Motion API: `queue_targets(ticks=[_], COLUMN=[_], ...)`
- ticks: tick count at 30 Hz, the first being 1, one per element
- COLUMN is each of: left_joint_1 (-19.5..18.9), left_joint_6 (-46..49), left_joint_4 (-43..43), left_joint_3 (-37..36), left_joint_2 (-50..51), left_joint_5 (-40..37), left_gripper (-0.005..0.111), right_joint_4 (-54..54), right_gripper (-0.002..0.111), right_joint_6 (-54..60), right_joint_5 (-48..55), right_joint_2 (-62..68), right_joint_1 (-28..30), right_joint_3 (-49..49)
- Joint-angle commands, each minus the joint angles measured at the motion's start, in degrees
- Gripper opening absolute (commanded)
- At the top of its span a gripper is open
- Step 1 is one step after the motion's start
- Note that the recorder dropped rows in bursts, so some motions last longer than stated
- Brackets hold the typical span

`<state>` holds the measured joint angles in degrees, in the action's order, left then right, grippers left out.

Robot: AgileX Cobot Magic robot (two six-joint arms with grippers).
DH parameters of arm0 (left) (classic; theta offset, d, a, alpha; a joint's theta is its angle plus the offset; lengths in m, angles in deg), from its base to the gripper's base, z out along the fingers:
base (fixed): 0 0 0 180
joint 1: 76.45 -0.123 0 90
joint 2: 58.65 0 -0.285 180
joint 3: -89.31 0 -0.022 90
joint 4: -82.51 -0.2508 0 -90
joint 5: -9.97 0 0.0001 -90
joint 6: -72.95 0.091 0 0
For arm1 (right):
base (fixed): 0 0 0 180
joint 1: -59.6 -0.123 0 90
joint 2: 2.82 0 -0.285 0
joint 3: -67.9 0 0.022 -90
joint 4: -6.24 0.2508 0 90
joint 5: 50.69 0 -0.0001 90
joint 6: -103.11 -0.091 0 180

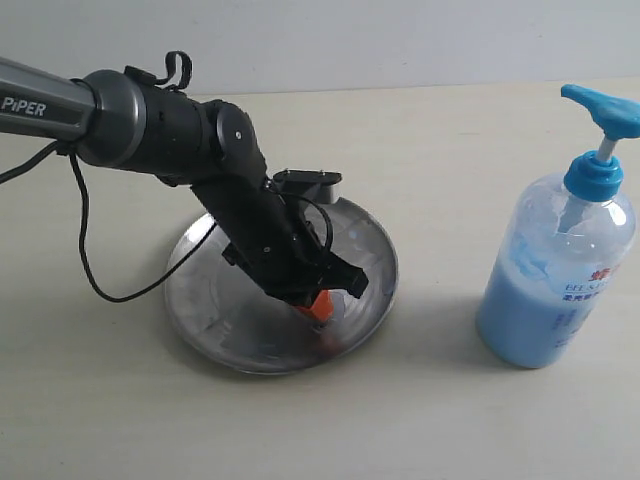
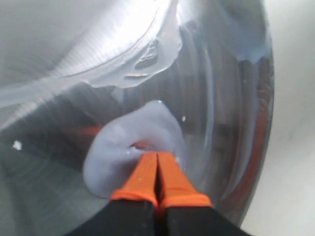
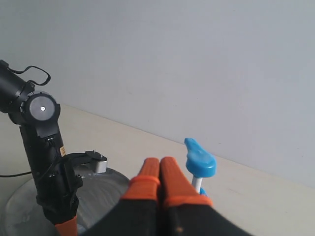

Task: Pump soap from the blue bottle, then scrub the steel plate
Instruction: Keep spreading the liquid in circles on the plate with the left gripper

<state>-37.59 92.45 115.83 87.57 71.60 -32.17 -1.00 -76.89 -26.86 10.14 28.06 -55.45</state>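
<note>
Currently listed: steel plate (image 1: 205, 300), round and shiny, lying flat on the counter (image 1: 430, 420), left in the exterior view; soap (image 2: 130, 140), a pale blue blob with thinner smears around it, lying on the plate's inner surface; left fingers (image 2: 145, 179), orange-tipped, pressed together with nothing pinched between them, tips set into the blob; blue bottle (image 1: 555, 270), upright on the counter, well apart from the plate, pump head raised; right fingers (image 3: 147, 177), likewise pressed together and empty, seen near the pump head without touching it.

Stage judged: soap delivered, scrubbing in hand.

Hazards noted: the plate is held by nothing, so it may be slid or spun across the counter by a sideways stroke; it may be tipped by pressure applied close to the rim; soap may be pushed over the low rim by a wide sweep; the slick steel may be skidded over by hard-pressed tips; the bottle may be toppled if the right arm is swung carelessly.
</note>
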Motion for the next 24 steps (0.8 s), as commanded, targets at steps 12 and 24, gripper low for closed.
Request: queue_targets(ticks=[12,24], left_joint_1=[0.1,0.0], left_joint_6=[1.5,-3.7], left_joint_4=[2.0,-14.4], left_joint_3=[-0.7,-0.7], left_joint_2=[1.1,1.1], left_joint_5=[10.2,2.5], left_gripper=[0.0,0.0], right_joint_4=[-0.5,-0.5], right_gripper=[0.0,0.0], right_joint_6=[0.4,0.4], right_joint_5=[-0.6,-0.9], right_joint_2=[-0.3,-0.3], right_joint_1=[0.3,0.3], right_joint_3=[0.2,0.2])
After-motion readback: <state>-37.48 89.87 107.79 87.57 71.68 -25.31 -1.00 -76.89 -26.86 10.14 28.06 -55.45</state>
